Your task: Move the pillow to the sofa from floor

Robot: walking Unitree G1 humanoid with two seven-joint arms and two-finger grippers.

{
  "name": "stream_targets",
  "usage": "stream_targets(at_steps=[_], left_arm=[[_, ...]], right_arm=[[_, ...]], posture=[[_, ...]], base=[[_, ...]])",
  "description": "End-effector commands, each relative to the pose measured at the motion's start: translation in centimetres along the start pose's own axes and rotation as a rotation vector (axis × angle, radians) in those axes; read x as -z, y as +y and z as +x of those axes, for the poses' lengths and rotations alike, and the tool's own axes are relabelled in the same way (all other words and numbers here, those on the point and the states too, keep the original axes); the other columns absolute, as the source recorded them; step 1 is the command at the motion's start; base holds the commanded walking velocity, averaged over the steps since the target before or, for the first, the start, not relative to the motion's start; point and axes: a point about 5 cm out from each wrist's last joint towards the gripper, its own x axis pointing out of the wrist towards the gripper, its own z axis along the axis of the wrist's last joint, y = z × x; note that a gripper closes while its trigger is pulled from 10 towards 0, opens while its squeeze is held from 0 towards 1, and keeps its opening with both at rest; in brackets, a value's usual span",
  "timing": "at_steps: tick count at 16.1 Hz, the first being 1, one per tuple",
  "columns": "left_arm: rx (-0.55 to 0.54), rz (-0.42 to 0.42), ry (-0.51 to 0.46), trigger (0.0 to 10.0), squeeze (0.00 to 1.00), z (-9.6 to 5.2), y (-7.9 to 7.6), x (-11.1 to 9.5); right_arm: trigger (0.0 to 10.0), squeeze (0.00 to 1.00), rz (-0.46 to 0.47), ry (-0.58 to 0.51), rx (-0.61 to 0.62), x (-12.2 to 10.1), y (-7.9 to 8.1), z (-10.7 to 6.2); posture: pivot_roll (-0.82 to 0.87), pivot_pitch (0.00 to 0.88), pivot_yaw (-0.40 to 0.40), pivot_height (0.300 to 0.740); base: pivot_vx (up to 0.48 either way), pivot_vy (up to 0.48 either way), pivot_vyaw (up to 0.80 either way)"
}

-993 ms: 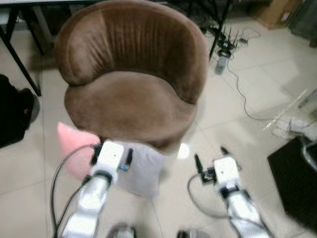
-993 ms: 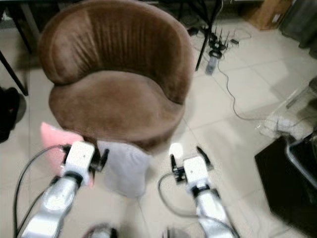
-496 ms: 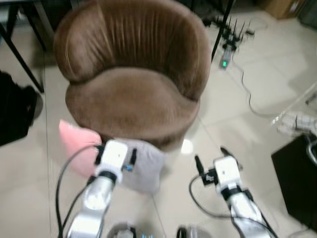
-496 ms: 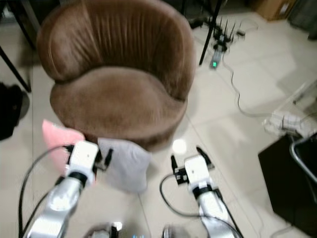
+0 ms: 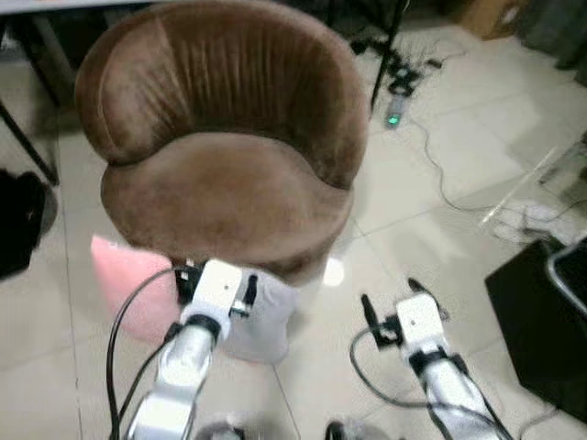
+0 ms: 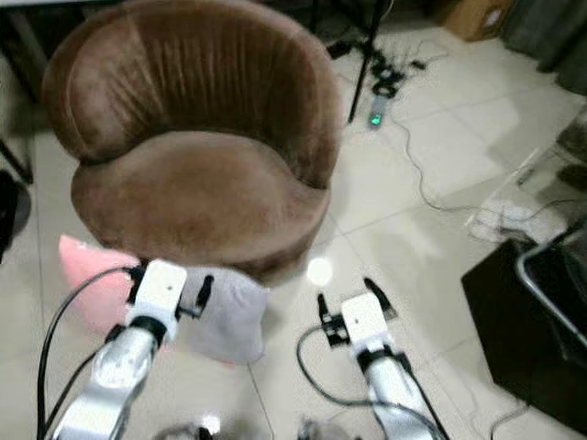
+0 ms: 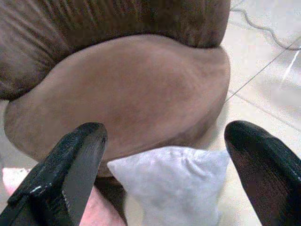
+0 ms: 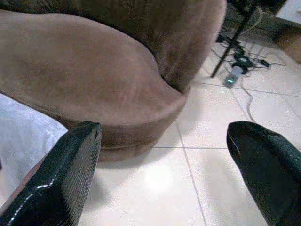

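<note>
So the grey pillow (image 5: 261, 316) is on the floor (image 5: 440, 220), leaning right against the front base of the sofa (image 5: 220, 156), with a pink pillow (image 5: 128, 284) tucked just beside it on the robot's left. Which one the task means I can't tell, but grey is the one lined up.

The key bit: the left gripper (image 7: 164, 174) is the nearer one by a lot. It hangs just above the grey pillow, fingers spread wide and holding nothing, and the wrist view shows the pillow sitting between the two fingers (image 7: 70, 165), slightly below them. The pillow stands on edge, its long side running along the sofa front, so I'd guess a straight drop down onto its top edge.

The right gripper (image 5: 401, 312) is also spread and empty, over bare floor off to the pillow's right, well apart from it.
</note>
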Motion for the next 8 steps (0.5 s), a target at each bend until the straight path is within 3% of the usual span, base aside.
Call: stream_targets(at_steps=[1, 2, 6, 8], left_arm=[[0.001, 0.003, 0.01, 10.0, 0.0, -0.2, -0.1, 0.2], [0.001, -0.001, 0.01, 10.0, 0.0, -0.2, -0.1, 0.2], [0.007, -0.003, 0.009, 10.0, 0.0, -0.1, 0.0, 0.2], [-0.001, 0.006, 0.005, 10.0, 0.0, -0.1, 0.1, 0.2]], right_arm=[[10.0, 0.0, -0.008, 0.031, -0.004, 0.7, 0.0, -0.4], [10.0, 0.0, -0.006, 0.038, -0.006, 0.8, 0.1, -0.4], [10.0, 0.0, -0.003, 0.044, -0.008, 1.1, 0.3, -0.3], [10.0, 0.0, 0.0, 0.048, -0.011, 1.2, 1.0, -0.5]], posture=[[0.1, 0.169, -0.05, 0.74], [0.1, 0.168, -0.05, 0.735], [0.1, 0.165, -0.047, 0.69], [0.11, 0.16, -0.047, 0.68]], base=[[0.0, 0.0, 0.0], [0.0, 0.0, 0.0], [0.476, 0.0, 0.0], [0.0, 0.0, 0.0]])
